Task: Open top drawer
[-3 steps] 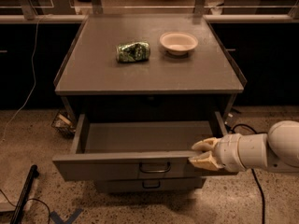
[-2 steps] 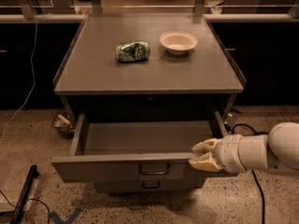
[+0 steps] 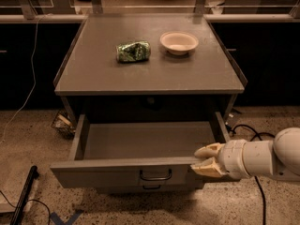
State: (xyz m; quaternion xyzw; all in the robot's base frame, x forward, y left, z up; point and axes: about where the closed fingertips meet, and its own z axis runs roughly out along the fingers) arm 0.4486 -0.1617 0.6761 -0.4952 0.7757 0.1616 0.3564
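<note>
Below grey cabinet top (image 3: 150, 76), top drawer (image 3: 140, 142) pulled well out: grey metal, flat front, small loop handle (image 3: 155, 175) at centre. At front's right end, gripper (image 3: 194, 160), fingers apart, one over top edge, other against front face. On cabinet top, crumpled green packet (image 3: 133, 51) beside pale bowl (image 3: 178, 41).

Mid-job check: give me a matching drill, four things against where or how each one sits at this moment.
Things:
1. top drawer
2. gripper
3. bowl
4. green crumpled packet

Places or states:
A. on the cabinet top, the one further left
B. pulled out
C. at the right end of the drawer front
D. on the cabinet top, the one further right

Pairs: 1-B, 2-C, 3-D, 4-A.
</note>
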